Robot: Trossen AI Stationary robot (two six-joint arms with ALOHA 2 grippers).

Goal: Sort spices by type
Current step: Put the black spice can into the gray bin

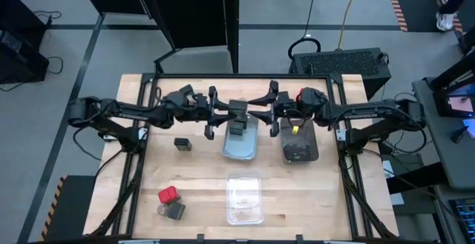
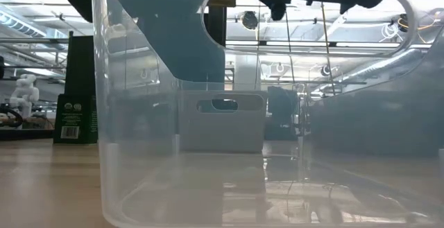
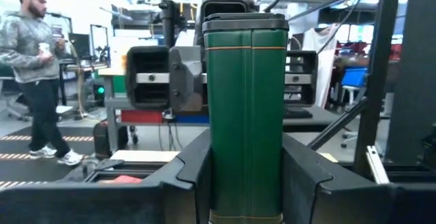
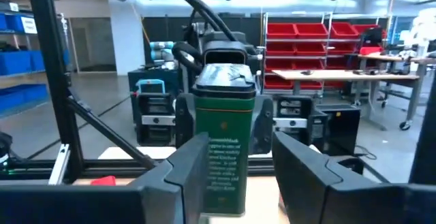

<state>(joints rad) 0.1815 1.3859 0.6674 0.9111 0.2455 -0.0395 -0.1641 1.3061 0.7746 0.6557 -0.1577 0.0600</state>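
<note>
A dark green spice tin [image 1: 237, 109] with a black lid hangs upright over the far end of a clear tray [image 1: 240, 149] at mid-table. My left gripper [image 3: 246, 142] is shut on it, coming from the left [image 1: 223, 116]. My right gripper [image 4: 238, 142] faces it from the right [image 1: 256, 115] and is open. Its fingers stand on either side of the tin [image 4: 225, 135], with a gap showing at one finger. Another dark tin [image 1: 182, 144] stands on the table to the left. A red block [image 1: 169, 194], a dark block [image 1: 177, 210] and a small jar [image 1: 162, 209] sit near the front left. My left gripper pinches the tin between its two fingers, on two opposite upright sides in its lower half [image 3: 212, 163]. The fingers come in about level from the table's left. The tin [image 3: 246, 101] stands upright in the hold, lid up, lifted clear above the tray.
A dark smoky tray [image 1: 299, 146] with contents stands right of the middle tray. An empty-looking clear tray [image 1: 245, 198] lies near the front edge and fills the low view [image 2: 139, 152]. A dark shape [image 1: 236, 130] shows at the middle tray's far end. A person walks in the room behind.
</note>
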